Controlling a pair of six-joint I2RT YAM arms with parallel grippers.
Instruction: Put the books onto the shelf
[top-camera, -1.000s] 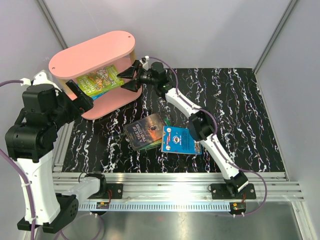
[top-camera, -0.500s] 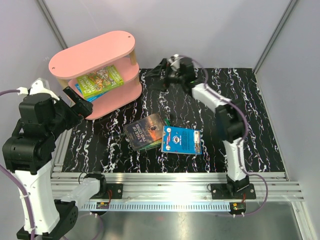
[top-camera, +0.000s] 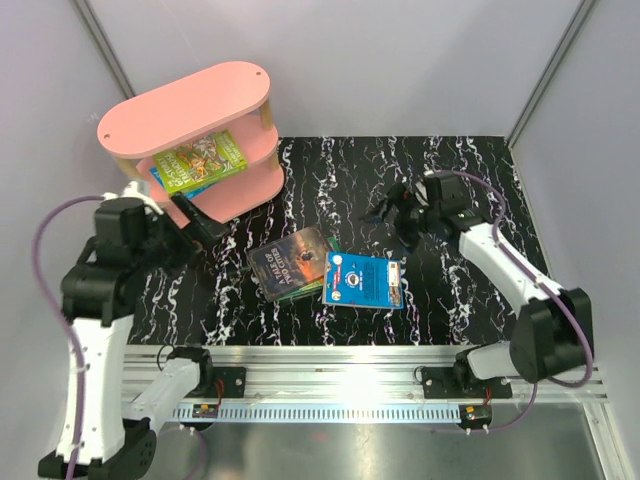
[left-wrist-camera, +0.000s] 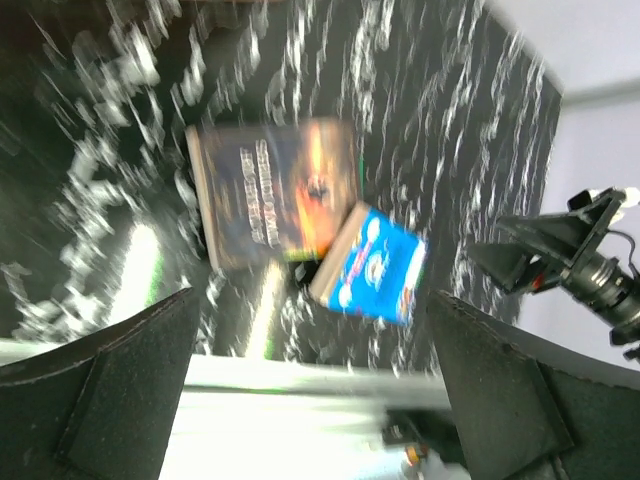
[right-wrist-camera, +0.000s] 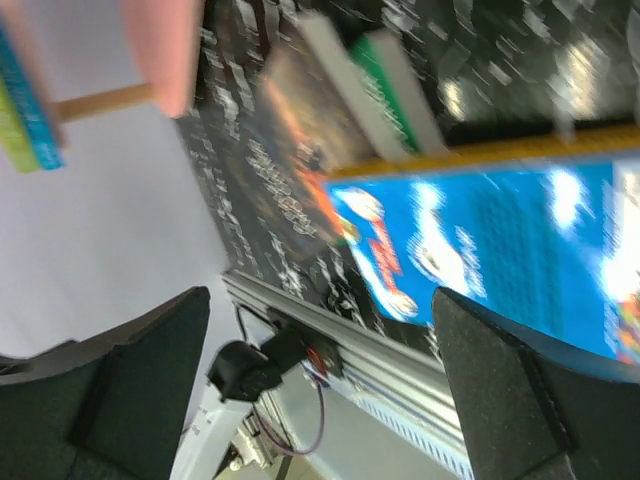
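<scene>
With the left gripper (top-camera: 196, 223) and right gripper (top-camera: 384, 208) both hanging splayed and empty, the right is best placed — the blue book (top-camera: 363, 281) is lying at its seven o'clock beside the dark book (top-camera: 290, 262), so it should be pinching a free edge and lifting level toward the shelf (top-camera: 185, 105) at ten o'clock.

Five thin paperback books in all. Two lie stacked on the middle board of the shelf: one green cartoon-cover book (top-camera: 203, 158) on top of one blue-edged book (top-camera: 160, 177). Three lie in an overlapping pile near the middle of the black white-veined worktop (top-camera: 480, 170): one dark brown-black book (top-camera: 290, 260), one green book (right-wrist-camera: 395, 90) showing only its edge beneath it, and one bright blue book (top-camera: 363, 280). There is one small pink shelf (top-camera: 185, 105) with three oval boards; its pale wooden posts are partly hidden, so they stay uncounted. There are two white-and-black robot arms: the left arm (top-camera: 95, 330) and the right arm (top-camera: 500, 260).
</scene>
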